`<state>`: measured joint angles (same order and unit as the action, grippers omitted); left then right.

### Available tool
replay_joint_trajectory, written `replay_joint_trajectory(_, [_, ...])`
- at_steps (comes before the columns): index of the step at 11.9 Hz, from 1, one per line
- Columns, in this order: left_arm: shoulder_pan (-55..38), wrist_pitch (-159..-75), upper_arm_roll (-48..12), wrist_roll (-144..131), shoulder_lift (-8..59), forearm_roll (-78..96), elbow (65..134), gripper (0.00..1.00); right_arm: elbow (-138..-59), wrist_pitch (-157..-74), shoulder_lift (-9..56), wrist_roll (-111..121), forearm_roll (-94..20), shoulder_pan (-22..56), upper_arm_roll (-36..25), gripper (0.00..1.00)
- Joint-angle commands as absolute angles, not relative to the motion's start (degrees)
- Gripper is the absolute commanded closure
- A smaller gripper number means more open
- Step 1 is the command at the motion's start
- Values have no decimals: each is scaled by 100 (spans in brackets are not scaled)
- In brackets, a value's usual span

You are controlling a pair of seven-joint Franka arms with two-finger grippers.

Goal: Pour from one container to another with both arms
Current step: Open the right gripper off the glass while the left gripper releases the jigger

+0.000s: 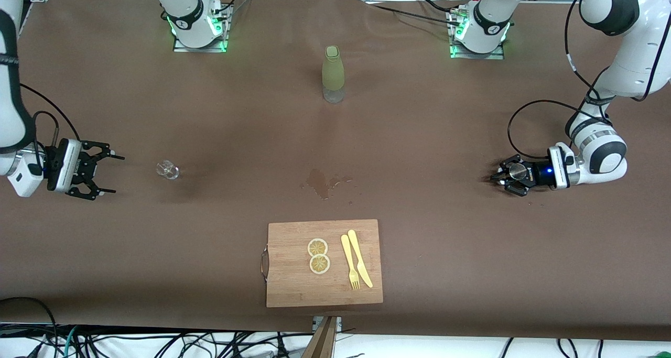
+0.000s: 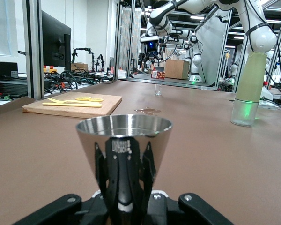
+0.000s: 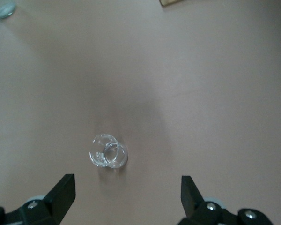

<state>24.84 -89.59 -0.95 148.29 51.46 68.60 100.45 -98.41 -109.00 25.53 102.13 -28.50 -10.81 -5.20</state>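
Front view: left gripper [image 1: 502,178] clamps a steel cup [image 2: 124,140] near the desk's end; right gripper [image 1: 107,173], fingers apart, faces a small glass [image 1: 168,169].

Brown-covered table [image 1: 472,253], dark monitor [image 2: 56,42], metal frame posts [image 2: 33,47], possibly ceiling lights

On the brown table [image 1: 472,253]: one wooden cutting board [image 1: 293,284] carrying two lemon slices [image 1: 317,247], one yellow fork [image 1: 350,263] and one yellow knife [image 1: 360,258]. One tall pale-green bottle [image 1: 333,74]. One small clear glass [image 1: 168,170], just ahead of the right gripper [image 1: 107,174]. One steel cup [image 2: 123,140] in the left gripper [image 1: 502,179]. One wet spill patch [image 1: 320,182].
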Motion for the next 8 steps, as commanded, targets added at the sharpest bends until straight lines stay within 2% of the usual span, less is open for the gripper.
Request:
replay_joint_trajectory(1, [2523, -8851, -132, 15055, 5273, 6689, 9896, 100, -10072, -11257, 2224, 8611, -2313, -678, -519, 0])
replay_joint_trajectory(2, [2522, -8859, -132, 15125, 5273, 6688, 9896, 100, -10072, -11433, 2198, 8013, -2138, -520, -519, 0])
replay_joint_trajectory(3, [2505, -8868, -123, 15169, 5291, 6688, 9896, 80, -10072, -11574, 2128, 7398, -1910, -379, -519, 0])
replay_joint_trajectory(4, [2505, -8868, -123, 15170, 5291, 6697, 9896, 49, -10098, -11636, 2005, 6739, -1655, -178, -519, 0])
replay_joint_trajectory(5, [2505, -8868, -132, 15161, 5291, 6689, 9896, 21, -10116, -11698, 1908, 5941, -1296, 42, -519, 0])
replay_joint_trajectory(6, [2514, -8868, -123, 15161, 5291, 6688, 9896, 0, -10116, -11698, 1838, 5089, -918, 192, -510, 0])
replay_joint_trajectory(8, [2514, -8868, -123, 15161, 5291, 6688, 9896, 0, -10107, -11672, 1715, 3759, -677, 456, -475, 0])
